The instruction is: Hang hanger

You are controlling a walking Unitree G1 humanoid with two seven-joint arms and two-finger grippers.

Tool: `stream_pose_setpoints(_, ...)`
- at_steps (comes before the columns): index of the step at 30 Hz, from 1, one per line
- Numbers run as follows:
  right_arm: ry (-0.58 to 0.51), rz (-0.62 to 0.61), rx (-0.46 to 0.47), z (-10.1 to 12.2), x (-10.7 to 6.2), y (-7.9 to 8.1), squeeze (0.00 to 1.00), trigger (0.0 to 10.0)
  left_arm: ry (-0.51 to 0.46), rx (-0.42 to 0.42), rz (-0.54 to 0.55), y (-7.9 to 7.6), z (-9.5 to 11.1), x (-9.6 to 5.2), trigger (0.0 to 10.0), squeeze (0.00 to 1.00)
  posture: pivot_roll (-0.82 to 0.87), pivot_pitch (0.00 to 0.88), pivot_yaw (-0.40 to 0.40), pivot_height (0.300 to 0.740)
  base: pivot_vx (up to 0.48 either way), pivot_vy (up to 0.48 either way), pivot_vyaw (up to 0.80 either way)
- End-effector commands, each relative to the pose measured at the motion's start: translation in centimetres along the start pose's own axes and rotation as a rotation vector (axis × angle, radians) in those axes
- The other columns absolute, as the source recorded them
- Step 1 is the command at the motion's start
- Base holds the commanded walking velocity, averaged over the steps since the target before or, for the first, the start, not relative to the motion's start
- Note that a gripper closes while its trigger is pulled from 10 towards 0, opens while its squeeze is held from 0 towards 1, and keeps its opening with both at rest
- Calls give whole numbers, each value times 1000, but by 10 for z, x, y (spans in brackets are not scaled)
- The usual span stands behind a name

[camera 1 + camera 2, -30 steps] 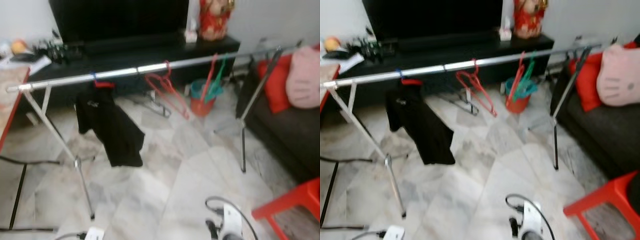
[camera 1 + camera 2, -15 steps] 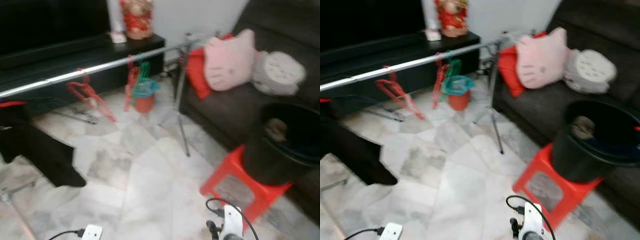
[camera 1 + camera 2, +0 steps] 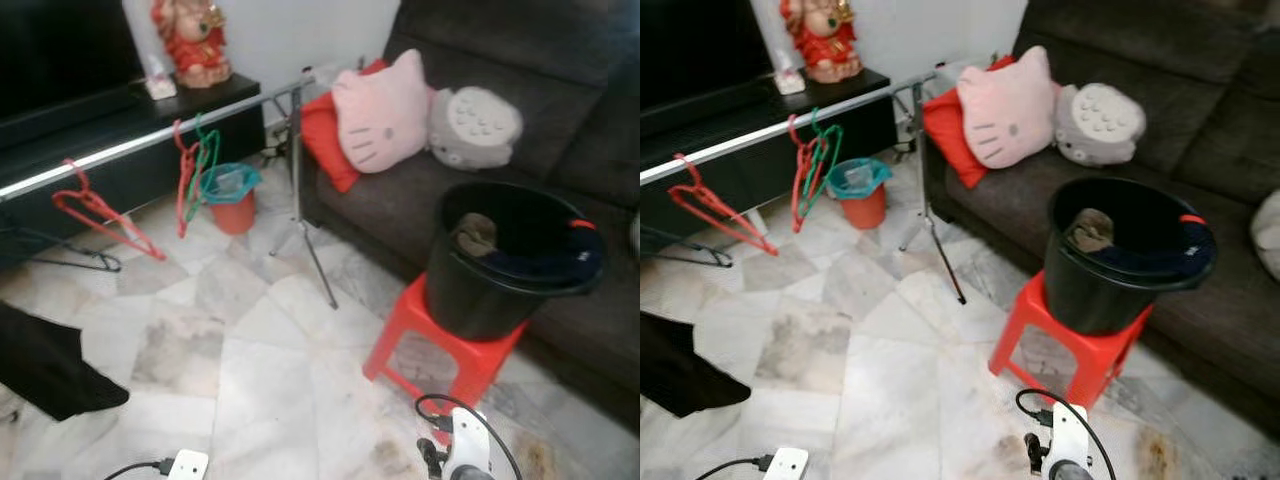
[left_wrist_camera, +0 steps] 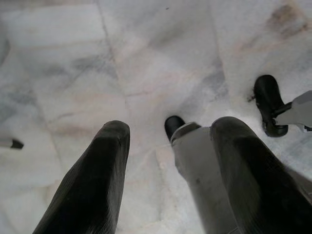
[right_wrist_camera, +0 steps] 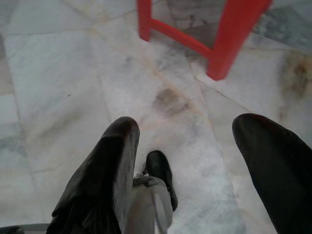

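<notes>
Both arms hung idle over the marble floor [image 3: 270, 380], the left end effector [image 4: 168, 170] and the right end effector [image 5: 187, 170] each with fingers spread apart and nothing between them. Well ahead of the left end effector a red hanger [image 3: 95, 215] hung from the rail [image 3: 150, 140], with a red and green pair [image 3: 195, 160] further along it; ahead of the right end effector a black bucket [image 3: 510, 260] sat on a red stool [image 3: 440, 345], an orange tip at its rim, too small to tell if it was a hanger. Such a hanger looked light, thin, fairly stiff and a little slippery, so it would best be pinched at the neck just below the hook.
</notes>
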State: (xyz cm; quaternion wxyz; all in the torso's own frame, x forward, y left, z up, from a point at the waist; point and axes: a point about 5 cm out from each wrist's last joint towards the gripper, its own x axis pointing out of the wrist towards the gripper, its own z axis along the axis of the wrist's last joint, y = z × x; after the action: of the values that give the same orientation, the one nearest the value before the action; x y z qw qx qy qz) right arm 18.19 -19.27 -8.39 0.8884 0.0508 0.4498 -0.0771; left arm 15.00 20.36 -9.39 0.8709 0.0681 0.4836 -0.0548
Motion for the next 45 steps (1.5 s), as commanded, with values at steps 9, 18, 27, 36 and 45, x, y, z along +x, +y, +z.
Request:
stream_pose_setpoints(9, 15, 0, -6, -3, 0, 1, 0, 10000, 20, -34, 8, -4, 1, 2, 10000, 0, -36, 0, 12, 740, 0, 86, -599)
stream_pose_setpoints(18, 12, 5, -7, -3, 0, 2, 0, 10000, 23, -12, 4, -7, 2, 2, 10000, 0, -34, 0, 11, 740, 0, 101, -594)
stream_pose_setpoints(27, 13, 6, -7, -3, 0, 2, 0, 10000, 24, -8, 4, -4, 0, 2, 10000, 0, -34, 0, 11, 740, 0, 0, -589)
stream_pose_setpoints(36, 13, 10, -9, -3, 0, 3, 0, 10000, 20, -18, 11, 0, -1, 1, 10000, 0, -29, 0, 9, 740, 0, 0, -575)
stream_pose_setpoints(45, -10, 14, 4, 0, 0, 7, 0, 10000, 18, -8, 6, 0, 1, 1, 10000, 0, -30, 0, 12, 740, 122, 0, -61)
